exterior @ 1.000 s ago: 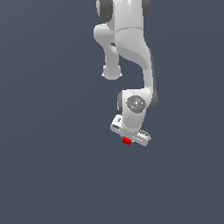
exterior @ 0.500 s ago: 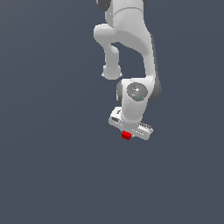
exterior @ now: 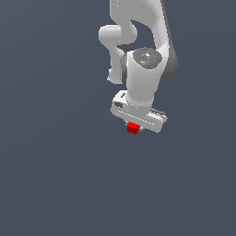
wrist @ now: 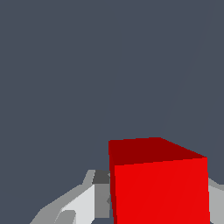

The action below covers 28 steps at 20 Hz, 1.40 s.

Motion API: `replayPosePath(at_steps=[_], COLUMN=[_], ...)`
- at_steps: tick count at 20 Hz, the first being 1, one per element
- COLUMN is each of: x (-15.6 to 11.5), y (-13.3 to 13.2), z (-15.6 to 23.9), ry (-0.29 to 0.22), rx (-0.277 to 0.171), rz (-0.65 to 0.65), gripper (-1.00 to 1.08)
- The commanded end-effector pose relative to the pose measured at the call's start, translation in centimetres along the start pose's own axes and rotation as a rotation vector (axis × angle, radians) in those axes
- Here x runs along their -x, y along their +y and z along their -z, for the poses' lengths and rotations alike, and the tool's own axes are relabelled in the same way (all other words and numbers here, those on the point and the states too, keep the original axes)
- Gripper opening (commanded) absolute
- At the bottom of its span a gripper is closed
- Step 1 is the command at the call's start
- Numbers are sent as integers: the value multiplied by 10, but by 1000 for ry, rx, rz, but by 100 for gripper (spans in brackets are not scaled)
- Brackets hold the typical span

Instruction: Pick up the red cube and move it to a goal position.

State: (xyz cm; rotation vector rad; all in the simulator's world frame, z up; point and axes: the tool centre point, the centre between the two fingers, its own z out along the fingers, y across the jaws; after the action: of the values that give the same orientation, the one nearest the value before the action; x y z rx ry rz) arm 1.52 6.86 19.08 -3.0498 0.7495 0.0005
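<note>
Since a second ago, your arm has swung its wrist and carried the red cube slightly up in the exterior view, where it sits just right of the frame's centre. Your gripper is closed on the cube, which pokes out below the white hand. In the wrist view the cube fills the lower right, pinched between pale fingers.

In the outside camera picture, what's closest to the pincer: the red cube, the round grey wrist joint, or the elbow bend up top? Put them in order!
1. Red cube: in the pincer, touching it.
2. Round grey wrist joint: just above the pincer.
3. Elbow bend: highest, toward the exterior view's left.
</note>
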Motion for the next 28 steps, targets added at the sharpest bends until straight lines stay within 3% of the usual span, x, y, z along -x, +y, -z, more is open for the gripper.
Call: replayPosePath(at_steps=[1, 15, 28], x=[1, 1, -1], y=[4, 21, 25], z=[32, 185, 237], ry=[0, 1, 1], rx=[0, 1, 1], rz=[0, -1, -1], gripper=[-100, -100, -100])
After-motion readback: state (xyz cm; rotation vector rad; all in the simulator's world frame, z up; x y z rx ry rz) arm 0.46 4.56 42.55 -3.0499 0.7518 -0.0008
